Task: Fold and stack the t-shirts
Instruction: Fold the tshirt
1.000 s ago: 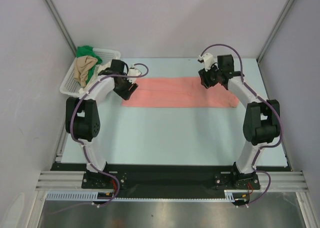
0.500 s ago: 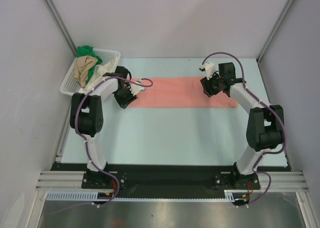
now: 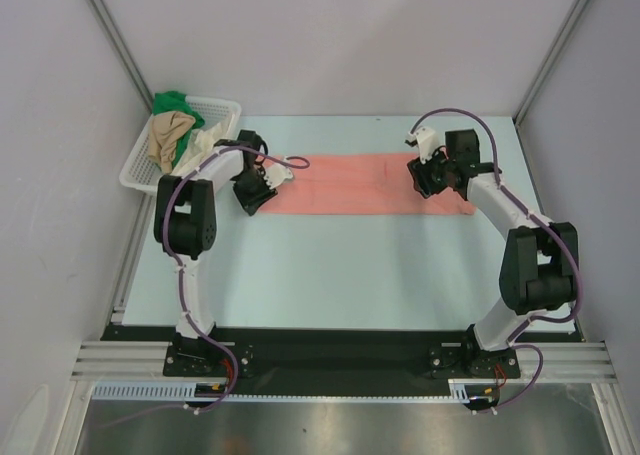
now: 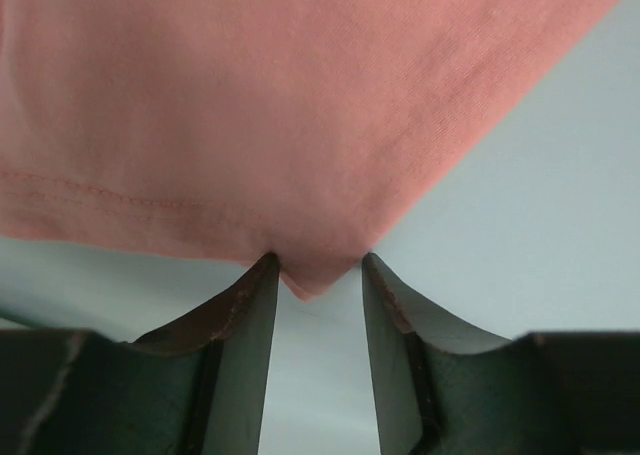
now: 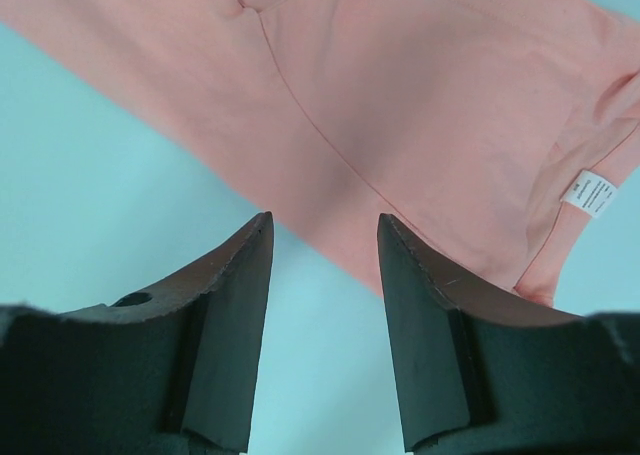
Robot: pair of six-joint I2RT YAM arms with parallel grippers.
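free: table [image 3: 340,275] near half | occupied: salmon-pink t-shirt [image 3: 350,185] across middle; basket [image 3: 218,103] far-left

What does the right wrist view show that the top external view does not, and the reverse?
Only the right wrist view shows the small white label on the salmon-pink t-shirt and that the right claw is open. Only the top external view shows the white basket holding a green t-shirt, a tan t-shirt and a cream t-shirt, and the left claw at the pink shirt's end nearer the basket. Both show that shirt flat on the table under the right claw.
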